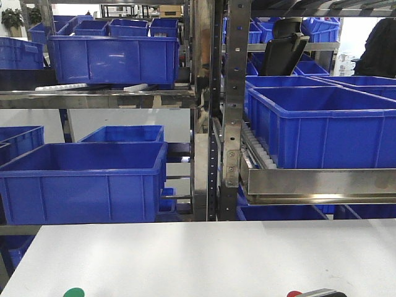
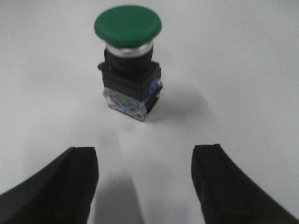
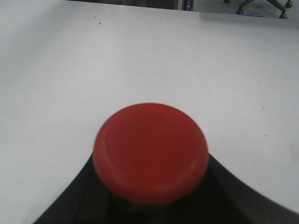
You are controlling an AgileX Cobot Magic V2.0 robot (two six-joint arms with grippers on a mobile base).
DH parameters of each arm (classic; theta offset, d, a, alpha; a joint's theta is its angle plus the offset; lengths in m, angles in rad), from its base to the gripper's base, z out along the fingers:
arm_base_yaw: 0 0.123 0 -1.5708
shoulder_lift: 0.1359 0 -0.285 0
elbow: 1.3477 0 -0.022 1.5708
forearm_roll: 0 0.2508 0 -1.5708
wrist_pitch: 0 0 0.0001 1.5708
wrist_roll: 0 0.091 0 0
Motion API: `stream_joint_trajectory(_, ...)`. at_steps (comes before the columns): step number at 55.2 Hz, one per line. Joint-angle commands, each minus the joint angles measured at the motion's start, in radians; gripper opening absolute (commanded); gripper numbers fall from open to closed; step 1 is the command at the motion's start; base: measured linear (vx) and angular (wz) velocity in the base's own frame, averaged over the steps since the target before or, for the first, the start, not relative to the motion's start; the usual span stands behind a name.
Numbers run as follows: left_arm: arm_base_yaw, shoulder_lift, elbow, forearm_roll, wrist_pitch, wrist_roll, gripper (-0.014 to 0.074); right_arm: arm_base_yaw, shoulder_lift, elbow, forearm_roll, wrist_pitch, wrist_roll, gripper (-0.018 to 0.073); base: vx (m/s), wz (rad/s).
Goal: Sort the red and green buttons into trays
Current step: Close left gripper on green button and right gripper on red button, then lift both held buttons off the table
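Two push-buttons show at the near side of the white table [image 1: 204, 260], well apart from each other. The green button [image 2: 128, 60] stands upright on the table, cap up, just ahead of the left gripper [image 2: 145, 156], whose black fingers [image 2: 70, 182] are spread wide with only bare table between them. The red button [image 3: 150, 151] sits between the dark fingers [image 3: 65, 205] of the right gripper [image 3: 150, 212], and its cap hides the jaws, so I cannot tell whether they pinch it.
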Motion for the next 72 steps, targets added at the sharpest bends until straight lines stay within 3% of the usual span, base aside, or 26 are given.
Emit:
stream_joint_trajectory(1,-0.002,0.018,-0.013,0.002,-0.254,-0.021,0.0552,-0.003,-0.041,-0.01,0.0,-0.183,-0.009,-0.0013,0.0,0.0)
stream_joint_trajectory(12,-0.002,0.056,-0.071,0.04,-0.254,-0.021,0.0552,-0.003,-0.041,-0.01,0.003,-0.186,-0.011,-0.0013,0.0,0.0)
stream_joint_trajectory(54,-0.002,0.074,-0.264,0.062,-0.24,-0.067,0.0548,-0.003,-0.041,-0.01,0.026,-0.191,-0.011,-0.0013,0.0,0.0)
stream_joint_trajectory(66,-0.002,0.117,-0.318,0.119,-0.229,-0.074,0.048,-0.003,-0.041,-0.01,0.026,-0.192,-0.011,-0.0013,0.0,0.0)
stream_joint_trajectory(72,-0.002,0.122,-0.32,0.118,-0.229,-0.074,0.0374,-0.003,-0.041,-0.01,0.026,-0.192,-0.011,-0.0013,0.0,0.0)
